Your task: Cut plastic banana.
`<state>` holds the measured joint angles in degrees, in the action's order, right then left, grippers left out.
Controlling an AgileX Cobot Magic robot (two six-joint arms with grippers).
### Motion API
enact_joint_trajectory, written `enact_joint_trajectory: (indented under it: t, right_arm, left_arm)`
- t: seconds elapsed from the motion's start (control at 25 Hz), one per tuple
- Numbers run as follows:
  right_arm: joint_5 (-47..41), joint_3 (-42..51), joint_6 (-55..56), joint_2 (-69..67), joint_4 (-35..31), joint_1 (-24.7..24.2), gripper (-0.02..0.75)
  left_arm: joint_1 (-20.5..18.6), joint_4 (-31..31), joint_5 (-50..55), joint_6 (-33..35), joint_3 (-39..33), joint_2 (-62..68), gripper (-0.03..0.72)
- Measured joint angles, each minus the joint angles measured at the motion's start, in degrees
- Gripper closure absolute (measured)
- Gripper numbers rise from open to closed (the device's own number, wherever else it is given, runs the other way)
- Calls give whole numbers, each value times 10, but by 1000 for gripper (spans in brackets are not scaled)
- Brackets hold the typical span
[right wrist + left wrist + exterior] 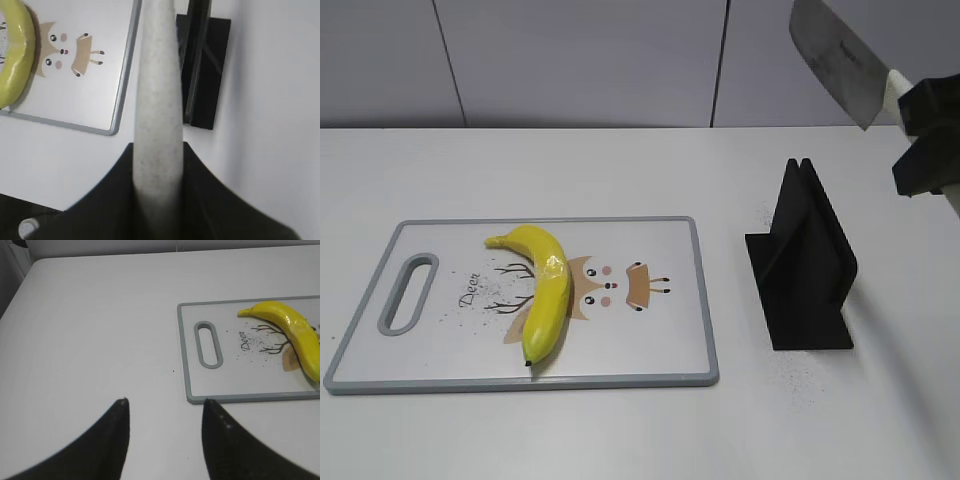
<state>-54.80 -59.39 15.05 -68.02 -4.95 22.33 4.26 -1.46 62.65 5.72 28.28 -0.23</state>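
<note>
The table (620, 430) carries the cutting board (650, 350) toward its front-left corner. The knife holder (805, 265) stands right of the board, empty. The plastic banana (545, 290) lies on the board's middle, curved, loose.

My right claw (920, 125) is clenched on the knife (840, 60), held high over the table's back-right region. My left claw (165, 440) is released, empty, over the left edge, well apart from the board.

Probable faults:
- Banana unrestrained: blade pressure may roll it or skid it.
- Blade landing off the glossy seam (556, 266): no split.
- Handle slipping in my grip during descent.
</note>
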Motion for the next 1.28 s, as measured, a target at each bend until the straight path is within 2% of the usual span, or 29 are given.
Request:
enact_joint_trajectory:
  t: [0.16,0.36,0.52,0.72,0.92,1.0,1.28]
  right_arm:
    - [9,-8,-65,9,-1,0,577]
    - [-2,-54,-181,-38,-8,0,577]
    - [-20,-95,-289,-94,-28,0,577]
    - [-32,-139,-444,-157,-72,0,577]
    - [-77,-195,-603,-222,-127,0,577]
    - [-100,-221,-657,-250,-150,0,577]
    - [-145,-318,-793,-350,-176,14,577]
  left_arm:
    - [0,0,-17,0,12,14,213]
    - [0,0,-70,3,45,102,128]
    - [0,-14,-122,41,74,199,84]
    - [0,-97,-152,179,118,341,79]
    - [2,-210,-116,396,199,484,79]
    - [15,-239,-89,452,237,539,79]
    - [91,-254,4,604,372,687,91]
